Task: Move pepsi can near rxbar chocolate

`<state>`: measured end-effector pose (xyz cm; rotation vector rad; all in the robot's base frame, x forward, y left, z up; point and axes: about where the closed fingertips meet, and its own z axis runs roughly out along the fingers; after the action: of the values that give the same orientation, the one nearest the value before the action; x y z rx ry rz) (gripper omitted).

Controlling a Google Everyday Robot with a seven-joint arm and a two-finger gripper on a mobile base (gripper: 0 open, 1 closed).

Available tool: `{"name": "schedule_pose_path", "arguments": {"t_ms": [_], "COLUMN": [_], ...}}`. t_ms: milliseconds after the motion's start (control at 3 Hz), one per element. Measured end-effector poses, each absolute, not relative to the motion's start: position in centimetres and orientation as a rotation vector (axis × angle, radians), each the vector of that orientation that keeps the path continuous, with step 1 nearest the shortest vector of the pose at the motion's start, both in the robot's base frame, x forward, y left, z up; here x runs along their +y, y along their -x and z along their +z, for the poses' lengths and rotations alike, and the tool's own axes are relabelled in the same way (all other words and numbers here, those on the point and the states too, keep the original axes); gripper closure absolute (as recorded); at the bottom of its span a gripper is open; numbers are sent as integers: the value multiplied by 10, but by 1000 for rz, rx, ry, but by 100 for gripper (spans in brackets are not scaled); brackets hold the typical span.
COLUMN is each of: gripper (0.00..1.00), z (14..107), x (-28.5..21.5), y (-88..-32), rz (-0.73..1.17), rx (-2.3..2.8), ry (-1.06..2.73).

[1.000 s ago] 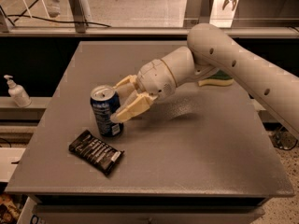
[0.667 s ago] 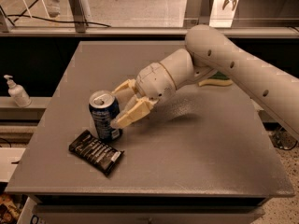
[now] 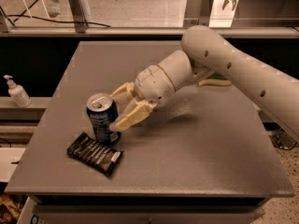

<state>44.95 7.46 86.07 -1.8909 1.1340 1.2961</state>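
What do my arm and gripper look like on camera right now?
The arm is a thick, smooth off-white tube with small dark round holes along it, ending in a rounded wrist. The two-finger gripper, beside the dark blue pepsi can, has tapered cream-yellow fingers. No cables show.

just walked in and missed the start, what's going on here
A one-armed robot is working at a grey table. Its gripper sits low at the right side of the pepsi can, jaws spread apart; whether they touch it is unclear. The can stands upright right beside the rxbar chocolate, which lies flat near the table's front left corner. So the can looks already placed near the bar.
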Motion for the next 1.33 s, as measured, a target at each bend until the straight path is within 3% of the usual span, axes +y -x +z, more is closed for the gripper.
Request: {"name": "schedule_pose_path", "arguments": {"t_ms": [333, 667, 1333], "gripper": [13, 0, 0], "z": [862, 864, 869], "x": [74, 73, 60], "y": [-448, -447, -460], "rz": [1299, 1298, 1270], "rx": [1125, 1120, 1121], "ry": [1901, 1905, 1879]}}
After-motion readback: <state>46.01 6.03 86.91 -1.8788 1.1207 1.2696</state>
